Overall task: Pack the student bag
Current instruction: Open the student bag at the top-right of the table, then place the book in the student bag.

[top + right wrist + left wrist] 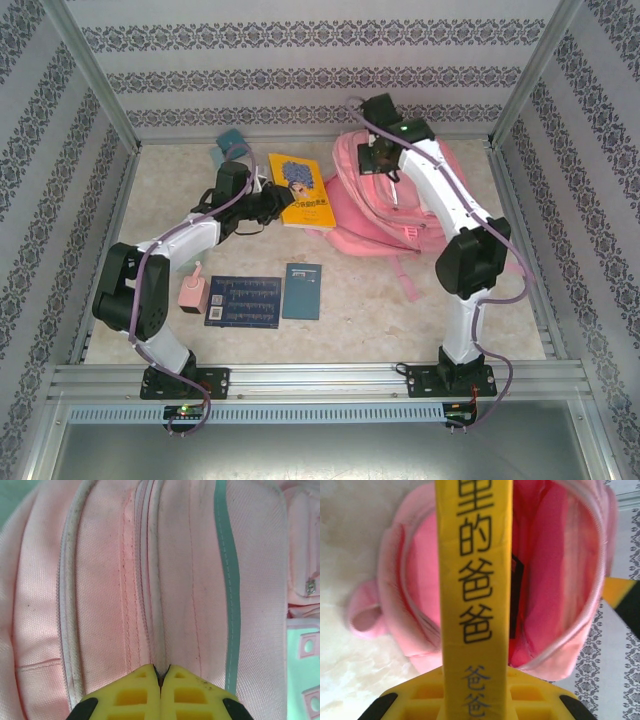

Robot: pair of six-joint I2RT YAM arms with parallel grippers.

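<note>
Top external view: we see the student bag (360,215) lying at the far right of the table (380,320), its pink straps trailing toward the near edge. The right gripper (378,155) sits on the bag's far upper edge. The left gripper (272,203) meets the near left edge of a yellow book (303,190), which lies just beside the bag's left side. Nearer the arm bases we find a small pink box (193,292), a dark blue card (243,302) and a teal notebook (302,291) in a row, well apart from the bag; a teal object (230,145) rests by the far wall. Left wrist view: the left gripper (476,700) pinches the yellow book (475,580), whose printed spine rises edge-on between the two yellow fingers (420,695). Beyond it we see the student bag (555,580) with its main compartment gaping, the zip edge curving around a deeper pink lining. Right wrist view: the fingertips of the right gripper (161,680) are pressed together on a fold of the student bag (110,580), at a seam running lengthwise down the pale pink fabric. A teal stripe (227,580) runs parallel to that seam on the right.
</note>
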